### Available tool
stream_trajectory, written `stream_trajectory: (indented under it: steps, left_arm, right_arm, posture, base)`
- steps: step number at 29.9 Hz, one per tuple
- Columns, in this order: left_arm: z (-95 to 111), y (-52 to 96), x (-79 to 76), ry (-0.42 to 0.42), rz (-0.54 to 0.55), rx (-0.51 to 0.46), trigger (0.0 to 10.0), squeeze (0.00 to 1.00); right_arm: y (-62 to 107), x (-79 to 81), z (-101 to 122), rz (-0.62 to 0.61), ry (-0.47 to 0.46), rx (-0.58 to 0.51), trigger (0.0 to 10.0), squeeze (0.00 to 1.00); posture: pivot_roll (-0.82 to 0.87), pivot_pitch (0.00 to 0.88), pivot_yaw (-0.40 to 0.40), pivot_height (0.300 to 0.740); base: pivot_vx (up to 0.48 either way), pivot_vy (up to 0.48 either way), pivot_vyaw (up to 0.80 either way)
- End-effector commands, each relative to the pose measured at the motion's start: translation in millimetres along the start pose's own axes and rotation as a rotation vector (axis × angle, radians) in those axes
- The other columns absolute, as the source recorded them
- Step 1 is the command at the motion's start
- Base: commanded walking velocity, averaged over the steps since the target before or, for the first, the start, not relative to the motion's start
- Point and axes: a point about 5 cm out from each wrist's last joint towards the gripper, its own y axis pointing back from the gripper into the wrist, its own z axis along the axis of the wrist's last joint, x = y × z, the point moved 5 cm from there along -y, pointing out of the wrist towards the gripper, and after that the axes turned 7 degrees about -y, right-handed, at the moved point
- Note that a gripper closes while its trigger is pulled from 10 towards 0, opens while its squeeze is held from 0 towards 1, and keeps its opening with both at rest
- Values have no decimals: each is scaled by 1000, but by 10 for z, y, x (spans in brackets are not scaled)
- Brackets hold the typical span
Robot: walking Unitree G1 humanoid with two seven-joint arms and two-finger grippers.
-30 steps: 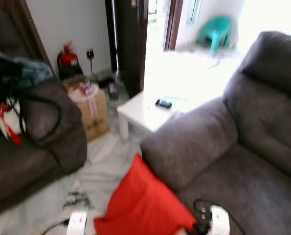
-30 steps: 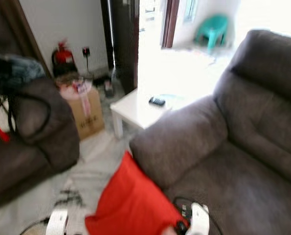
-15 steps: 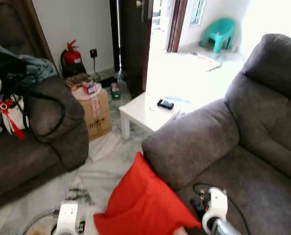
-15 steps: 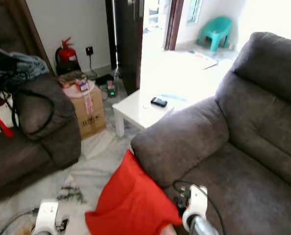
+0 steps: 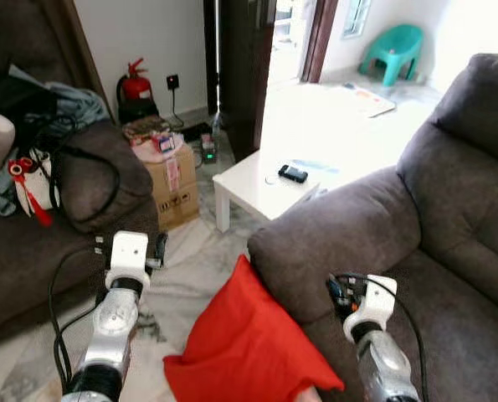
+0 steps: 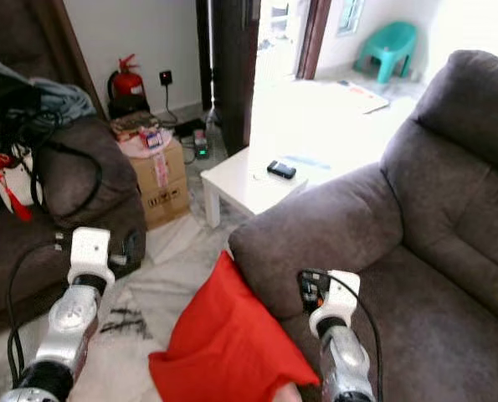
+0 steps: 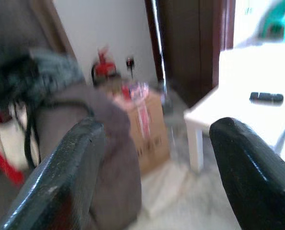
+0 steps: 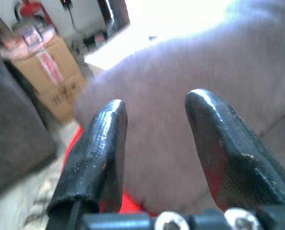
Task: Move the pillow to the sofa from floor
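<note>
A red pillow rests on the floor, leaning against the armrest of the grey sofa on my right. My left arm is raised over the floor to the left of the pillow; its gripper is open and holds nothing. Just right of the pillow, my right arm is up by the armrest and the seat's front. The right gripper is open and faces the armrest, with a strip of red pillow beyond one finger.
A low white table with a black remote stands past the armrest. A cardboard box sits beside a second dark sofa with bags on it, at left. A fire extinguisher stands at the wall.
Both arms have risen into view on either side of the pillow. The camera has shifted a little and the blur has gone. The pillow has not moved.
</note>
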Motion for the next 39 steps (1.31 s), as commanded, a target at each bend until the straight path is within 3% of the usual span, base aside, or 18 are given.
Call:
stream_trajectory:
  steps: [1,4,11,15,21,32,39]
  left_arm:
    - [32,29,-54,6,-20,-12,10000,0]
    - [195,90,-93,-18,-50,-81,10000,0]
    - [117,219,-152,-13,-60,-42,10000,0]
    - [145,227,-163,-5,-62,-35,10000,0]
    - [175,204,-183,2,-74,-33,10000,0]
    - [188,185,-139,6,-62,-22,10000,0]
    - [203,171,-153,10,-69,-17,10000,0]
  right_arm:
    - [48,-68,71,-26,-4,-49,10000,0]
    - [193,-72,158,-12,18,-106,10000,0]
    - [365,-94,154,4,61,-113,10000,0]
    - [335,-126,192,-29,40,-112,10000,0]
    - [146,102,299,25,8,-125,10000,0]
    - [118,64,341,16,12,-110,10000,0]
    - [94,132,329,44,0,-91,10000,0]
  posture:
    - [44,0,-50,740]
    - [42,0,-47,740]
    - [37,0,-50,740]
    - [44,0,-51,740]
    - [56,0,-54,740]
    - [59,0,-55,740]
    - [59,0,-55,736]
  base:
    - [0,0,0]
    - [0,0,0]
    - [0,0,0]
    - [0,0,0]
    - [0,0,0]
    - [0,0,0]
    - [0,0,0]
